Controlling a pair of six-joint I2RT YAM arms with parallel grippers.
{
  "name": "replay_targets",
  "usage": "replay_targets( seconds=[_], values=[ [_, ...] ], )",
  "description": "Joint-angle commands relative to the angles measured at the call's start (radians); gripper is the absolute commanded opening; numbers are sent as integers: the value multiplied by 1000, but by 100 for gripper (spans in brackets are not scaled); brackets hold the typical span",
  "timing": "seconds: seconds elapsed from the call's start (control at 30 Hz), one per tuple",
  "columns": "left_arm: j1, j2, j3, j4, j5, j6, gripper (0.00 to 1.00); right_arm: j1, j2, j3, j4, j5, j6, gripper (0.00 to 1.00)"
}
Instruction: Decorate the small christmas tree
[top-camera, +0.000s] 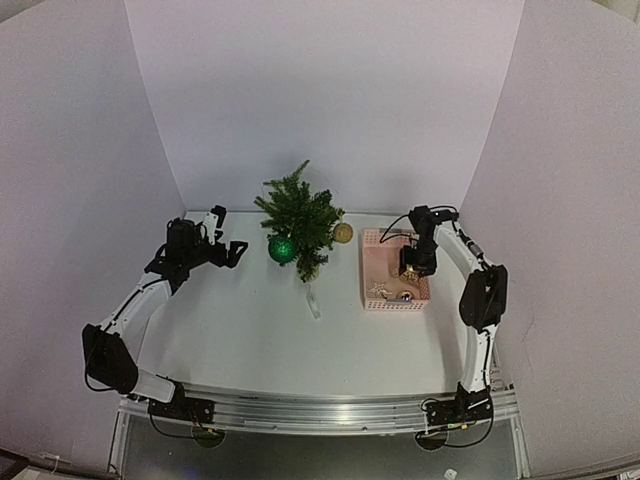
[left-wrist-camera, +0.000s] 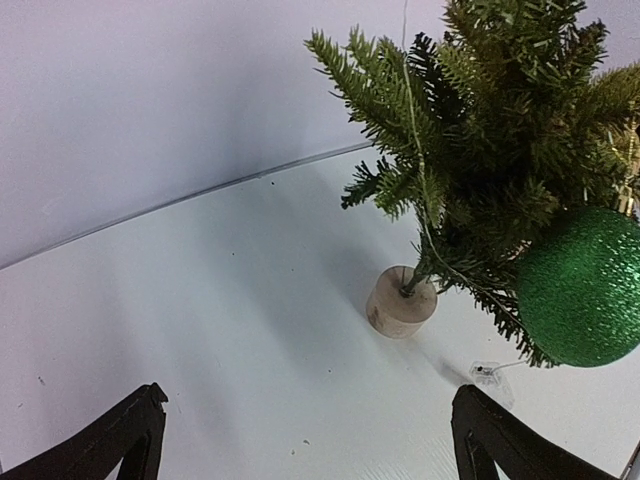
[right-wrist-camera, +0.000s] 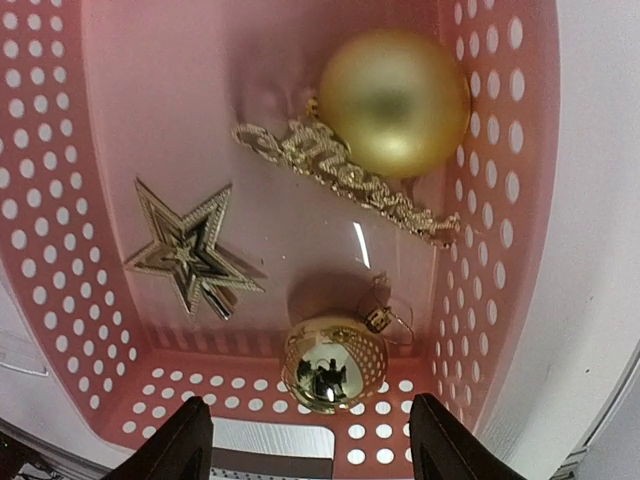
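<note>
Currently, the small christmas tree (top-camera: 298, 215) is being shown upright at the far middle of the table (top-camera: 250, 330), with a green bauble (left-wrist-camera: 585, 285) attached.
Left gripper (left-wrist-camera: 308, 395) is being held wide apart and empty beside it; right gripper (right-wrist-camera: 310, 405) is being held parted, grasping nothing, over the pink basket (right-wrist-camera: 60, 200).

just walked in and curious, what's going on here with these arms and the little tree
Two robot arms are decorating the small christmas tree, which carries a green glitter ball and, it seems, a gold ball. The right gripper hangs open over the pink basket of ornaments, holding nothing. The left gripper is open beside the tree.
</note>
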Motion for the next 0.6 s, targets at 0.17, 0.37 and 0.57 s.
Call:
replay_targets(
  seconds=[0.17, 0.37, 0.57],
  values=[
    [30, 61, 32, 58, 3, -19, 100, 24, 93, 22, -147, -27, 16, 70],
    [50, 91, 51, 69, 15, -27, 100, 40, 127, 16, -163, -22, 22, 65],
    [69, 108, 61, 59, 32, -23, 100, 56, 161, 20, -220, 57, 52, 67]
  ],
)
